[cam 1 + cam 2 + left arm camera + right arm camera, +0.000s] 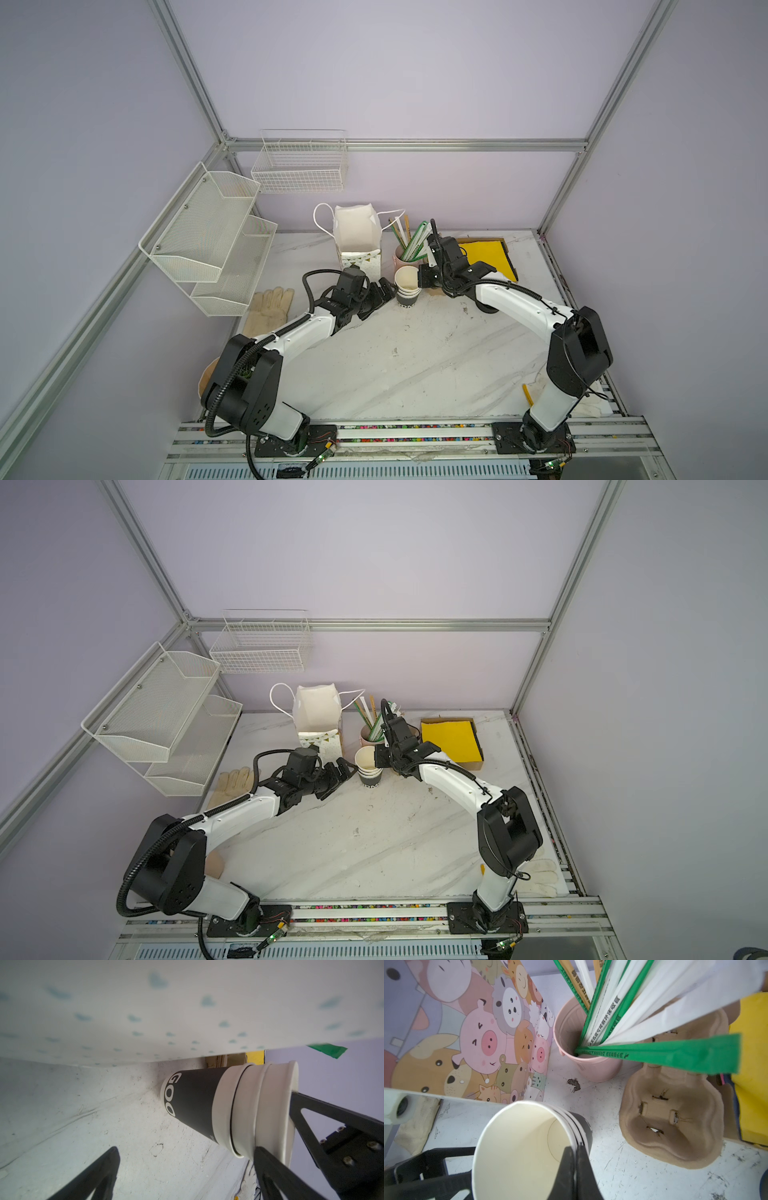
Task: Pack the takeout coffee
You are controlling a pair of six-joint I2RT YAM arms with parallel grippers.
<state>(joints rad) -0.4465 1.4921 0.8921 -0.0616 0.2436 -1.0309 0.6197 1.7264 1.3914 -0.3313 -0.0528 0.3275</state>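
Barely started tbh: right gripper (574, 1159) clamps the rim of the coffee cup (406, 276), top of the nested stack (409, 301) near the back edge of the table (415, 357); left gripper (386, 293) gapes wide beside it. Separating and bagging all left.

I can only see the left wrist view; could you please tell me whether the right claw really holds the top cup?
Observer: Yes; in the right wrist view the right claw is shut on the rim of the topmost cream-white paper cup of the nested black-walled stack, one finger inside, one outside.
Operator: Thank you. Is it empty?
Observer: Yes, its bare cream bottom shows.
Operator: Is the bag open?
Observer: In both top views the white paper bag with cord handles stands open-topped.
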